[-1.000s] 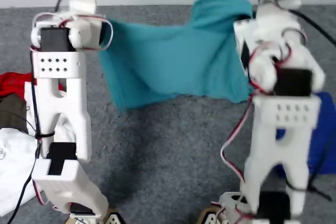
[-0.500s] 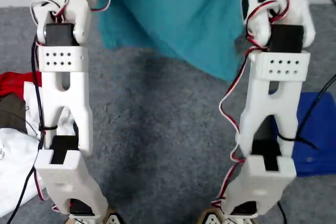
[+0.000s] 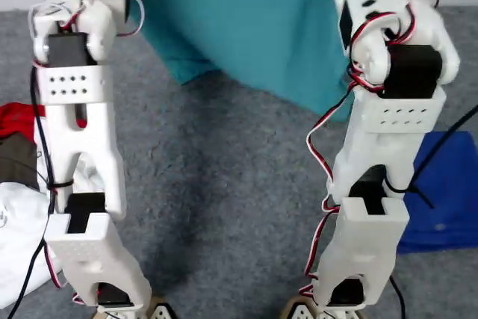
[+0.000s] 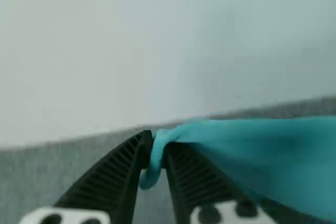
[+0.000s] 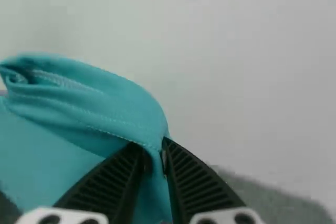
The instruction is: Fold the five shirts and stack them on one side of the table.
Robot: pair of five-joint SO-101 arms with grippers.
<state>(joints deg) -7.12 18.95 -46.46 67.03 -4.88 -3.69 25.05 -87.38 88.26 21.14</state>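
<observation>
Draping limp at 12 o'clock, the light, soft-looking teal shirt (image 3: 254, 28) hangs between both jaws, each clamped on an edge, likely the surest hold.

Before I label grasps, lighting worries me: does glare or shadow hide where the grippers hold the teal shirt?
High view: soft shadows on the table under the teal shirt, no glare. Left wrist view: left gripper evenly lit, pinch on cloth plain. Right wrist view: right gripper likewise, no glare.

no readable text or labels anywhere
</observation>
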